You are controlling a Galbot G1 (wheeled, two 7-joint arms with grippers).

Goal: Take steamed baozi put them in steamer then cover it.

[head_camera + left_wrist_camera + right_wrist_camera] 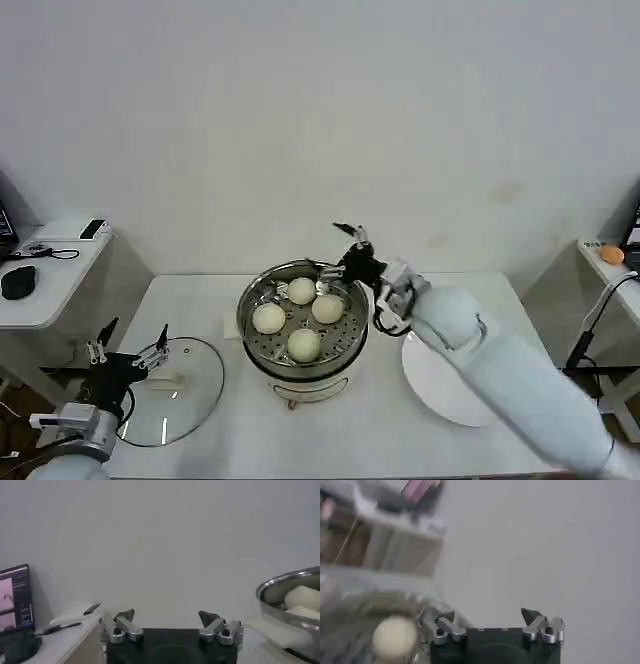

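I see all four steamed baozi (pixel 298 318) sitting on the perforated tray of the steamer (pixel 350 352) at the desk's (pixel 350 440) middle. My right tool (pixel 345 252) hangs released at the steamer's far rim, empty; the plate (pixel 440 385) lies bare toward the right edge. The cover (pixel 195 385) lies flat near the left edge, my left tool (pixel 130 352) spread open high above the table. My worry: the narrow handle slipping from a shallow pinch, or the glass clipping my right arm if it lingers.
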